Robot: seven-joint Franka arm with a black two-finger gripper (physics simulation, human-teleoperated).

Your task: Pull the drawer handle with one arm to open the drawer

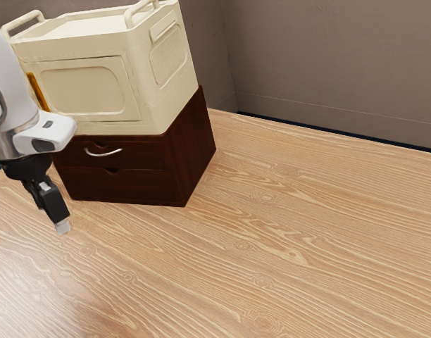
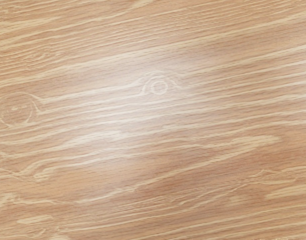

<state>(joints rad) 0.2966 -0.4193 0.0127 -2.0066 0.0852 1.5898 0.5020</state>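
Curved silver metal handle (image 1: 103,153) sits on the front of the upper drawer (image 1: 141,158), a dark reddish-brown wood panel with a small notch at its top edge. Upper drawer looks flush with the front, so reads as closed. Lower drawer (image 1: 134,186), same dark wood, also notched, directly beneath; looks closed too. Both in one dark wooden cabinet (image 1: 194,144), upright on the pale wood-grain surface (image 1: 286,232).

Progress: opening not started, by the look of it. Handle untouched, claw (image 1: 63,227) apart from it, in front of the cabinet and lower than the handle. Left to do: raise and line up the claw, take hold of the handle, pull the upper drawer out away from the cabinet. Can't tell if the claw is released or clenched; it isn't on the handle. Thin handle close to the panel, so a sloppy approach could bump the front or slip off.

Counts: 1 handle, 2 drawers, 1 cabinet, 1 cream panelled box (image 1: 82,88) on top of the cabinet, with 2 cream rails at its top, 1 orange strip (image 1: 37,90) beside the arm, 1 white-and-black arm (image 1: 8,91), 1 claw. Grey-brown wall (image 1: 328,63) behind. Wrist view: wood grain, pale sheen.
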